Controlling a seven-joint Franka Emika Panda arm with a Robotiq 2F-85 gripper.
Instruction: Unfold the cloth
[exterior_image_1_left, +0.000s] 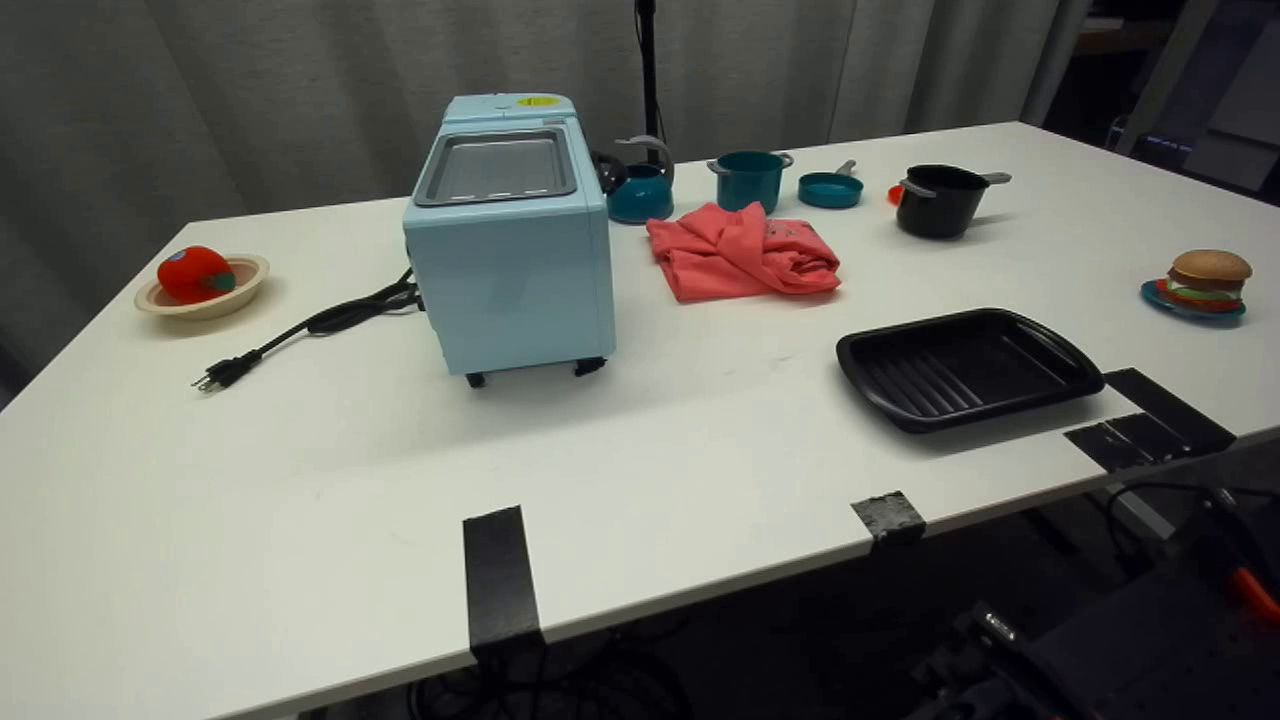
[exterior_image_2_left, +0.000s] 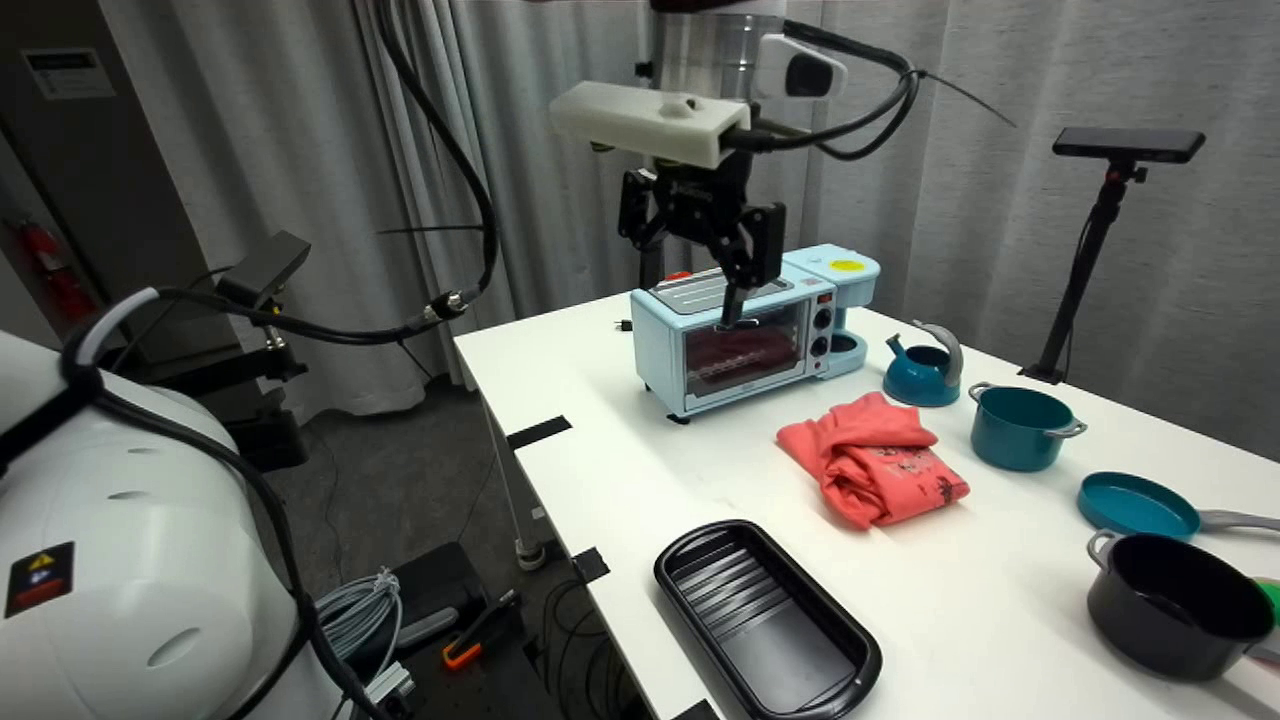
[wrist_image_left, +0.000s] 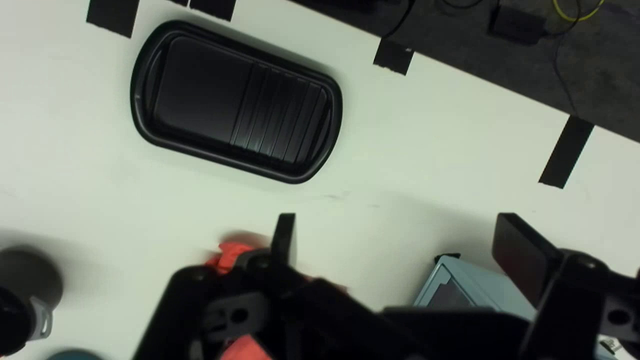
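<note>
The red cloth lies folded and crumpled in a heap on the white table in both exterior views (exterior_image_1_left: 735, 250) (exterior_image_2_left: 865, 455). It has a small dark print on one part. In the wrist view only scraps of the cloth (wrist_image_left: 234, 254) show behind the left finger; most of it is hidden by the gripper. My gripper (exterior_image_2_left: 692, 262) is open and empty, high above the table, apart from the cloth. In an exterior view it appears in front of the light blue toaster oven. In the wrist view the gripper (wrist_image_left: 396, 227) has its fingers wide apart with nothing between them.
The toaster oven (exterior_image_1_left: 510, 275) stands beside the cloth. A teal kettle (exterior_image_2_left: 922, 375), teal pot (exterior_image_2_left: 1020, 430), teal pan (exterior_image_2_left: 1135, 505) and black pot (exterior_image_2_left: 1175, 605) stand around it. A black tray (exterior_image_1_left: 970, 370) lies near the table's front edge. A toy burger (exterior_image_1_left: 1207, 280) sits farther off.
</note>
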